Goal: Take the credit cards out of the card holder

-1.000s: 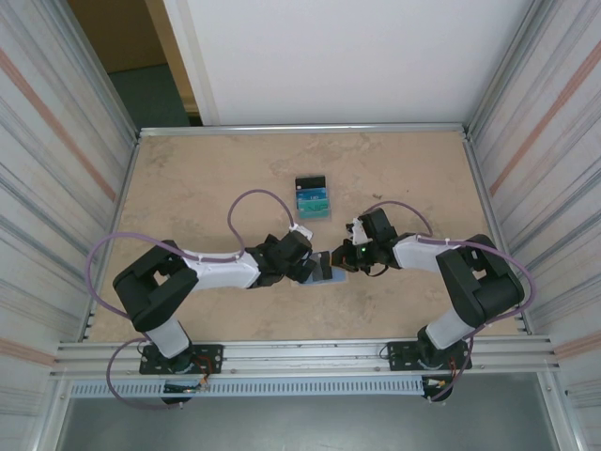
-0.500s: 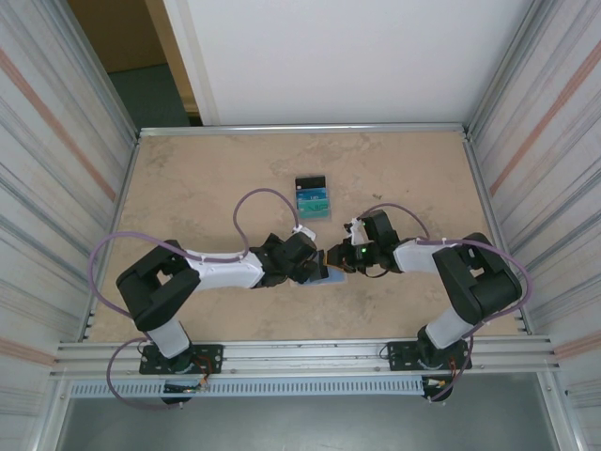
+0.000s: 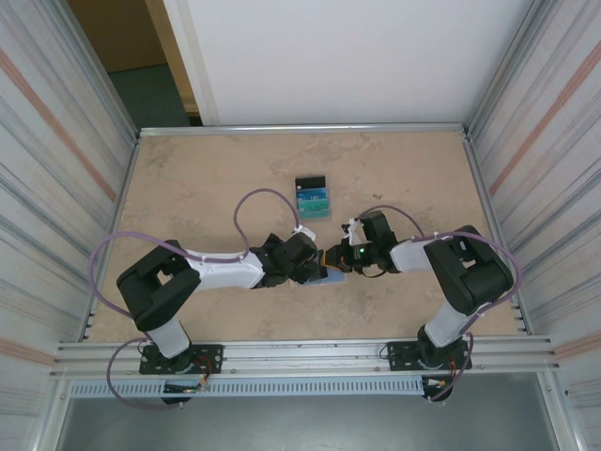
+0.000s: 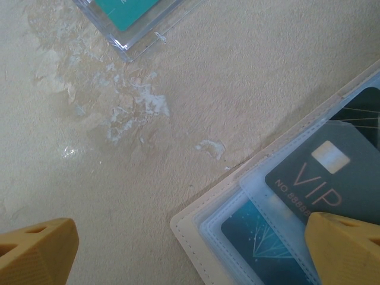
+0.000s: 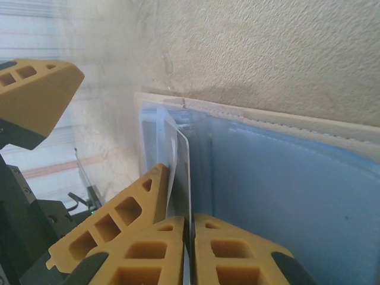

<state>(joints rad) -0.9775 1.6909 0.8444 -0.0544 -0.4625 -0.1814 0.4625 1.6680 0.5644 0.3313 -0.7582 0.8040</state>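
The card holder [image 4: 205, 234] lies open on the table, tan-edged, with clear sleeves over a pale blue lining [image 5: 285, 190]. A black VIP credit card [image 4: 332, 172] and a teal-blue one [image 4: 261, 237] sit in its sleeves. My left gripper [image 4: 187, 228] is open, one finger [image 4: 347, 246] resting on the holder and the other [image 4: 35, 252] over bare table. My right gripper [image 5: 189, 228] is shut on the edge of a thin credit card [image 5: 185, 172] that stands up from the holder. In the top view both grippers [image 3: 315, 263] [image 3: 336, 257] meet over the holder [image 3: 334, 277].
A small pile of cards in a clear case [image 3: 313, 197] lies on the table just beyond the grippers, its corner [image 4: 127, 21] showing in the left wrist view. Striped curtains enclose the table on both sides.
The left gripper has edged slightly right over the holder. The right arm's elbow has swung a little left, and its jaws have stayed shut on the card.
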